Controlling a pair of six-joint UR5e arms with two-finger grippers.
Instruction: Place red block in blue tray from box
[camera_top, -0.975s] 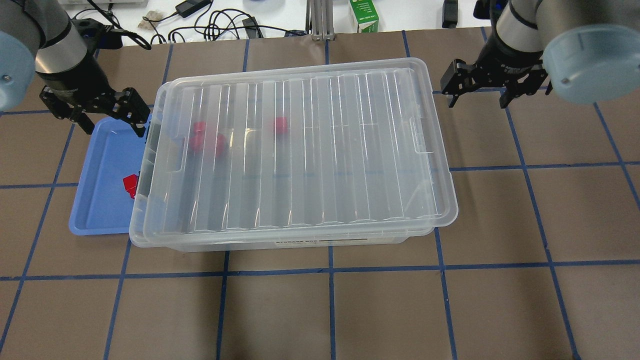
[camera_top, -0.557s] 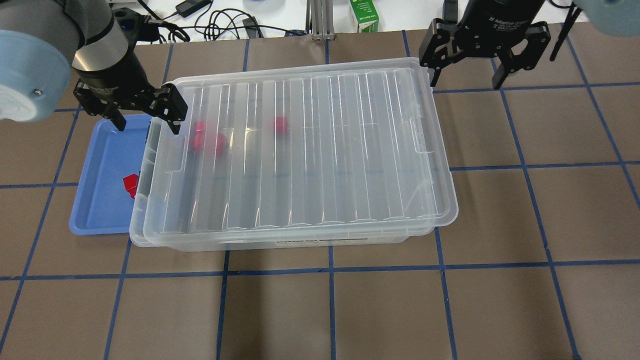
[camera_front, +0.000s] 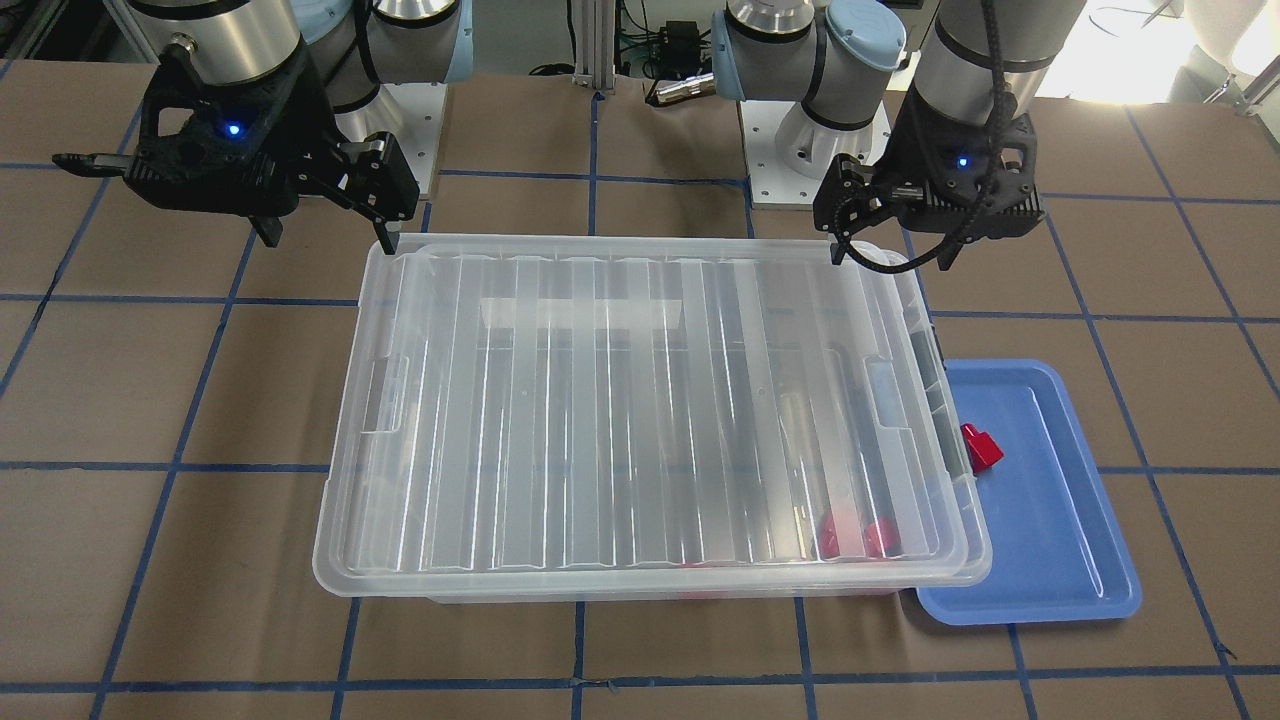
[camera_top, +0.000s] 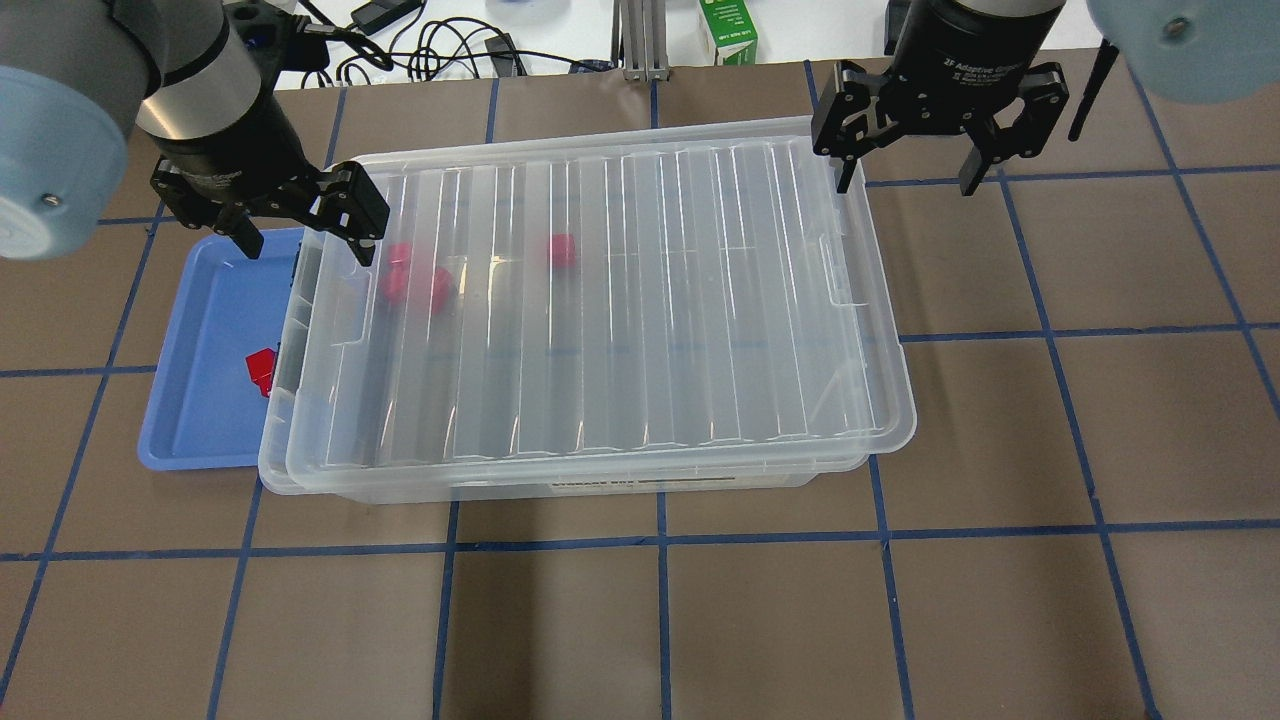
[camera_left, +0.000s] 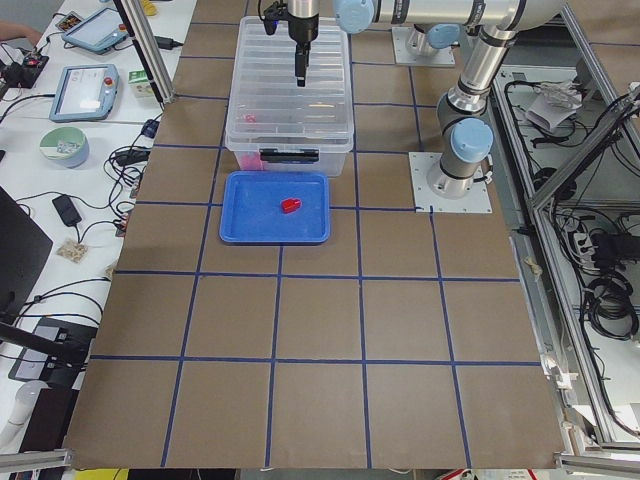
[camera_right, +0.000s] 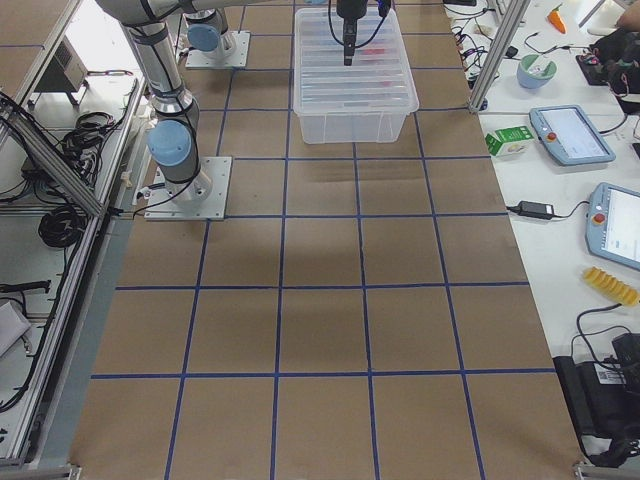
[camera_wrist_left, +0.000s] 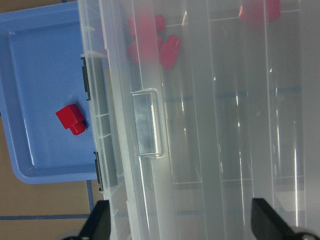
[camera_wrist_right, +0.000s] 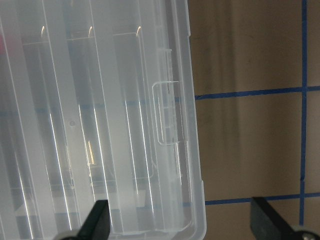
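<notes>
**A:** Where is the red block?

**B:** We see one red block (camera_top: 261, 368) lying in the blue tray (camera_top: 200, 330), on the side nearer the box (camera_top: 600, 485). A few more red pieces (camera_top: 415, 285) show blurred through the lid (camera_top: 620, 300), inside the box at the tray's end.

**A:** Why is the tray tucked in there?

**B:** We judge it keeps the carry short. It sits on the worktop (camera_top: 1050, 450) just beside the box, next to where the pieces lie.

**A:** And our pincers?

**B:** Both stand apart and hold nothing. Our left pincer (camera_top: 303, 235) hovers over the box's end by the tray, with one finger above the tray and the other above the lid. Our right pincer (camera_top: 905, 170) hovers astride the lid's far corner at the opposite end.

**A:** Why one at each end?

**B:** The lid looks wide and thin, so we reckon it handles better held at both ends. Each wrist view has a handle slot (camera_wrist_left: 148, 122) below it.

**A:** Is the lid seated?

**B:** It rests on the box a little askew, overhanging on the right. We think it must come off before we can reach any other piece.
</notes>
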